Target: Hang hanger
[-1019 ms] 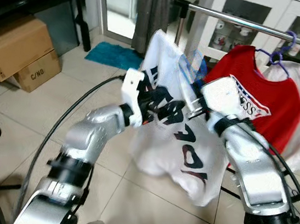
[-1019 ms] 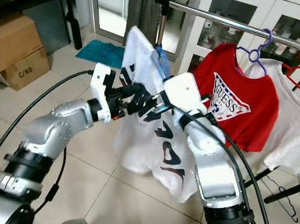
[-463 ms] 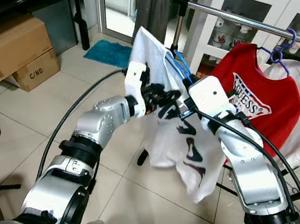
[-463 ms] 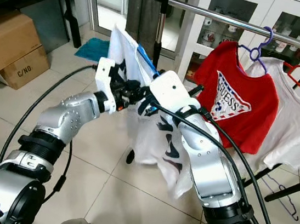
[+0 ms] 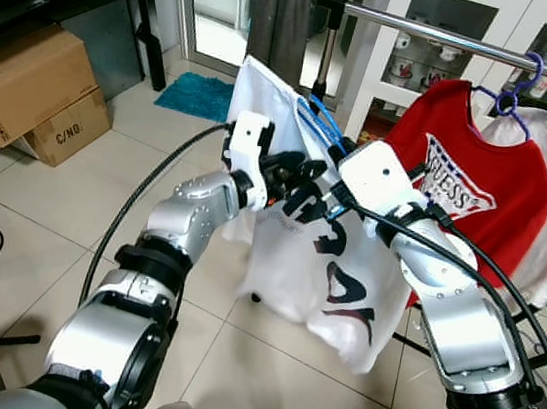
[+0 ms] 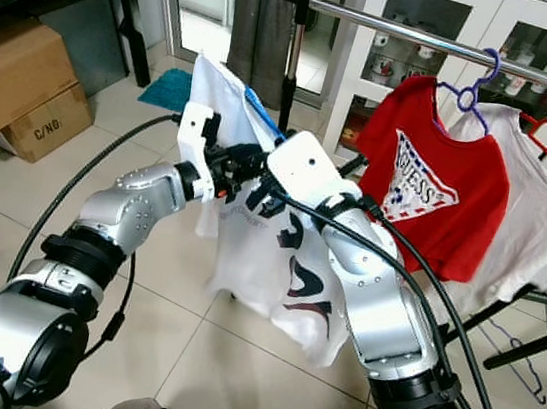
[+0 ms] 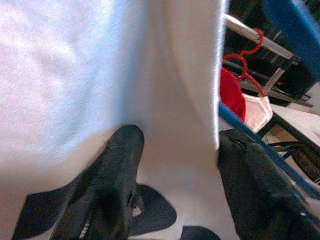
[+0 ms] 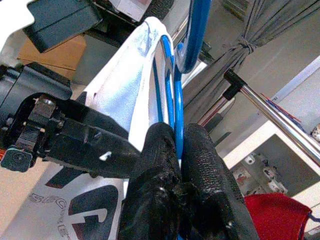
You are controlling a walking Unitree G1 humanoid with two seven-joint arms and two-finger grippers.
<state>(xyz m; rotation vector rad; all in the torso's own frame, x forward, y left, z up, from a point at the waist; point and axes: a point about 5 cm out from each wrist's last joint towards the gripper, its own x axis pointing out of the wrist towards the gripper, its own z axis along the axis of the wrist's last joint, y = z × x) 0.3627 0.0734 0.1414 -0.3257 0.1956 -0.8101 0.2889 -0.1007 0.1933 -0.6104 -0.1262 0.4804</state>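
Both arms were up in front of the rail, holding the white shirt on its blue hanger

The right gripper [image 8: 177, 150] had its jaws clenched tight on the blue hanger [image 8: 172, 95], with the wire running up out from between them and the hook curling above the fingertips. The white shirt [image 5: 297, 258] draped off that hanger and hung down below both jaws. The left gripper [image 7: 170, 165] had its jaws on either side of a fold of the white shirt, but can't tell if they were actually pinching it. Beyond the jaws, up and to the right, was the metal rail [image 6: 426, 41] with a red shirt [image 6: 426, 194] on a purple hanger [image 6: 470, 89], well apart from the blue one
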